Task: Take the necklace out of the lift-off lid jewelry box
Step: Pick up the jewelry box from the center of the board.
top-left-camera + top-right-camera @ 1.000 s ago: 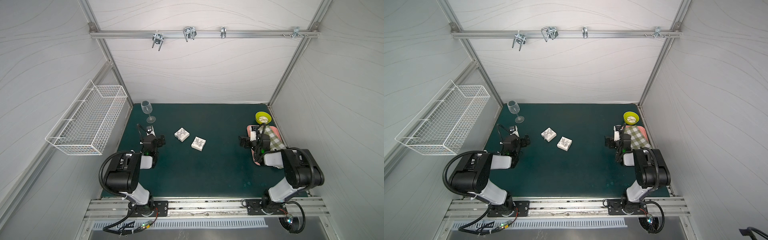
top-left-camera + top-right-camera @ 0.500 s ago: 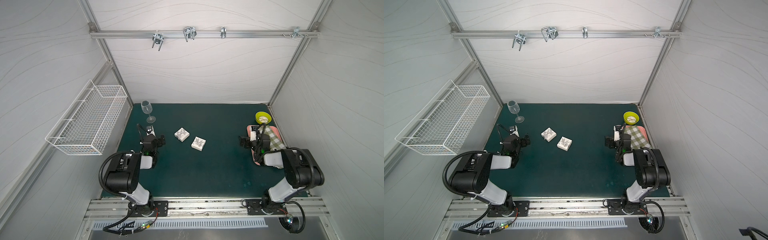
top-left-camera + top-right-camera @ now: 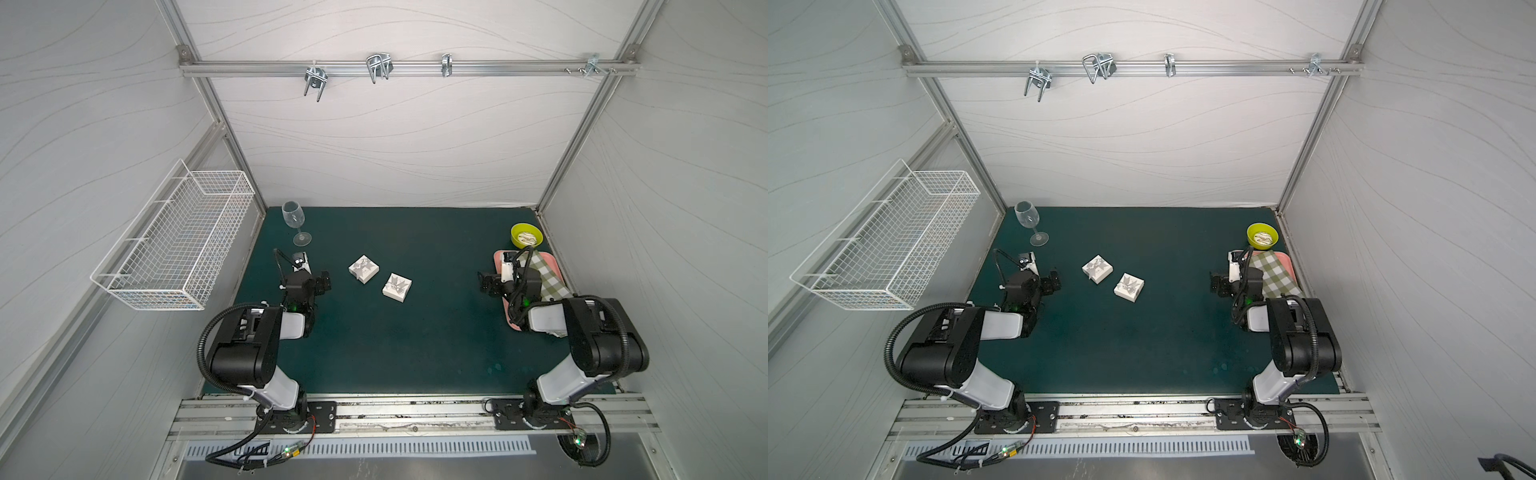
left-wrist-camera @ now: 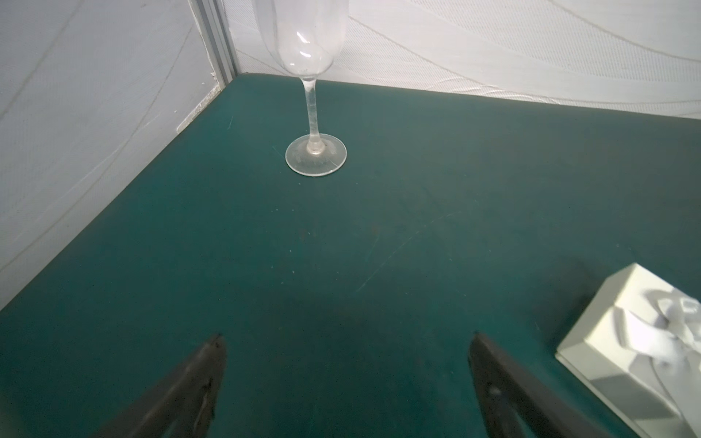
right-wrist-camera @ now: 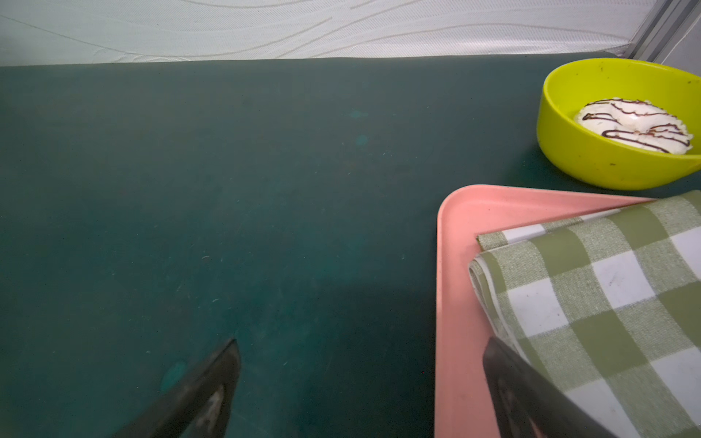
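Necklace hidden in every view. Two white, bow-topped jewelry boxes on the green mat (image 3: 415,340), lids on, unclear which holds it: first box (image 3: 363,269) nearer the wine glass (image 3: 296,222), second box (image 3: 397,287) just past it, apart, farther from the glass. Only part of first box caught in the left wrist view, cut off at the frame edge; glass bowl cropped there too.

Left gripper (image 3: 321,284) near the glass foot and beside first box, touching neither. Claw spread wide, nothing between the blurred dark fingers (image 4: 182,390).

Right gripper (image 3: 485,285) well apart from the glass, across the mat. Claw likewise spread and empty, one finger (image 5: 531,398) hiding part of the checked cloth (image 5: 607,284) on the pink tray (image 5: 462,265). Yellow bowl (image 5: 588,163) with iced doughnut (image 5: 633,127) clipped by the frame edge.
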Controlling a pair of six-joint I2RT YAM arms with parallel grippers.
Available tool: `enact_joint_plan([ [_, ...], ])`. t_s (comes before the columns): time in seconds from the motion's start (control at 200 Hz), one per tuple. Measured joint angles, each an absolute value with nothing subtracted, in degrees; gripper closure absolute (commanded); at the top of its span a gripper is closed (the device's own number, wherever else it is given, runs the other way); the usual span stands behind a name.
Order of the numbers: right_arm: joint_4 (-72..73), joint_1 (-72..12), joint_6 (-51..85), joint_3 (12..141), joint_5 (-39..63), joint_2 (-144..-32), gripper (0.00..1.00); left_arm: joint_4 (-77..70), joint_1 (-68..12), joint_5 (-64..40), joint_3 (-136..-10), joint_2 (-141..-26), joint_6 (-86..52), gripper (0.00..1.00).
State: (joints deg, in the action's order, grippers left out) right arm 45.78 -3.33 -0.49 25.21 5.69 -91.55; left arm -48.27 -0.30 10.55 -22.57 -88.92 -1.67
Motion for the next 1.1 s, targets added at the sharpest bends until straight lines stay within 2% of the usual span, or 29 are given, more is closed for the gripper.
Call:
enact_joint_plan([
  [0.125, 43.33, -3.90, -0.71, 24.93, 5.63, -86.74, 0.01, -42.98, -1.58, 10.57, -22.31, -82.76, -0.40, 0.01],
  [0.22, 35.94, -5.13, -0.36, 27.66, 3.05, -81.28, 0.01, -33.82, -2.44, 12.60, -25.89, -77.43, -1.39, 0.01],
  [0.38, 16.99, -6.07, 4.12, 43.16, 1.93, -77.71, 0.01, -7.40, -2.72, 17.17, -41.17, -72.20, -7.73, 0.01],
  [0.48, 6.59, -7.68, 5.19, 52.86, 2.59, -77.93, 0.01, 7.66, -2.33, 16.97, -50.59, -71.24, -10.55, 0.01],
  [0.575, -2.50, -12.25, 4.71, 60.27, 3.88, -79.42, 0.01, 19.00, -1.50, 14.37, -54.57, -69.71, -13.02, 0.02],
  [0.69, -10.15, -20.91, 2.68, 64.75, 6.37, -82.15, 0.01, 29.58, -0.91, 8.88, -53.78, -66.48, -15.57, 0.09],
  [0.82, -16.78, -31.86, -1.91, 67.46, 10.57, -86.48, 0.01, 34.09, -1.58, 0.34, -48.14, -60.75, -19.86, 0.16],
  [0.965, -25.04, -40.86, -8.08, 76.18, 15.14, -95.53, 0.01, 36.01, -11.25, -3.97, -41.93, -58.02, -24.69, 0.15],
  [1.095, -30.26, -44.40, -11.86, 82.56, 17.30, -101.84, 0.01, 35.73, -17.19, -7.53, -37.56, -56.62, -27.40, 0.17],
])
